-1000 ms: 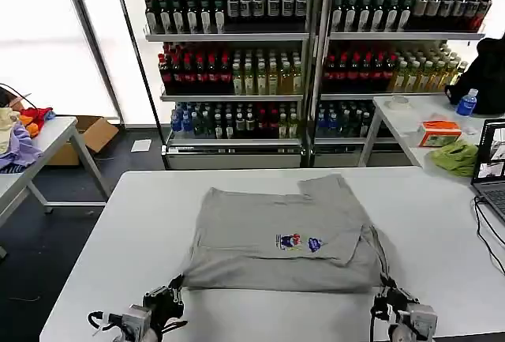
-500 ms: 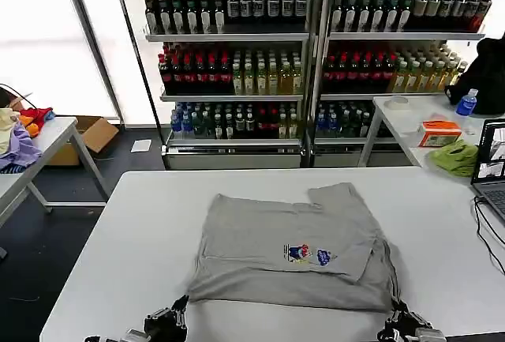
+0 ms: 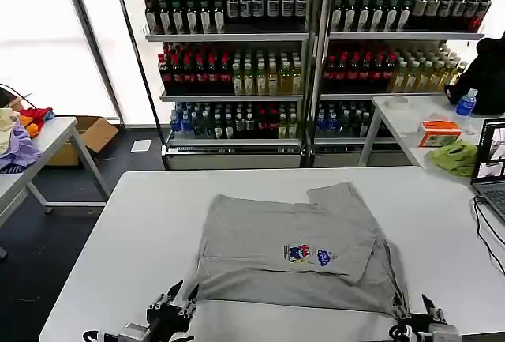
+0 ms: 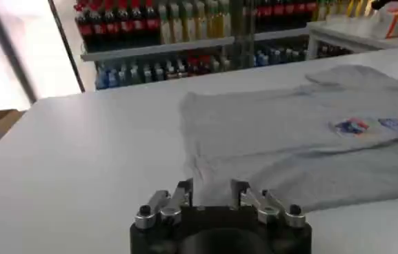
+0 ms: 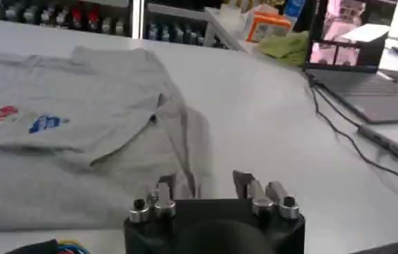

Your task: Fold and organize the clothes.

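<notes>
Chest print (image 3: 307,254) too small to read; right gripper (image 3: 417,313) cut by near edge; far-right laptop (image 3: 491,170) cropped

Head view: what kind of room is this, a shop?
Probably a lab mocked up as a shop: stocked drink shelves stand behind a white work table holding a grey T-shirt, with a laptop alongside.

The grey short-sleeved cotton T-shirt (image 3: 296,251) lies folded on the middle of the white tabletop (image 3: 134,231), print side up. The left gripper (image 3: 175,304) sits at the shirt's near left corner, the right gripper (image 3: 416,310) at its near right corner, both at the tabletop's near edge. An open black laptop (image 3: 491,170) stands at the tabletop's right edge. Behind the tabletop stand tall metal shelves of bottled drinks (image 3: 316,58).
</notes>
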You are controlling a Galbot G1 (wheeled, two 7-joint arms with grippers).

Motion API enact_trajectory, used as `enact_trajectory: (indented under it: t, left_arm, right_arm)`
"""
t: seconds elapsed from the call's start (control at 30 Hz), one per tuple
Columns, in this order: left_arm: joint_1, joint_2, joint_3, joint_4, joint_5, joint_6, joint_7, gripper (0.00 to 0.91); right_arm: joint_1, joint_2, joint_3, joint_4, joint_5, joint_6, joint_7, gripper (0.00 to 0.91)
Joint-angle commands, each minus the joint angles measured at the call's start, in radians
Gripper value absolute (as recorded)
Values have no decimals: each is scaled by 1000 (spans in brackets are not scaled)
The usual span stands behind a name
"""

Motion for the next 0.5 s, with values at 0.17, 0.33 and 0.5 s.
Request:
enact_trajectory:
  t: [0.17, 0.33, 0.5]
  left_arm:
    - [-277, -31, -7, 98, -46, -34, 44, 907]
    - [-457, -21, 26, 262, -87, -45, 113, 907]
    - [-630, -16, 97, 423, -142, -36, 128, 907]
  right_arm:
    - [390, 54, 18, -156, -51, 41, -180, 907]
    - [577, 50, -48, -302, -64, 16, -234, 907]
    - [756, 32, -174, -483, -40, -7, -220, 907]
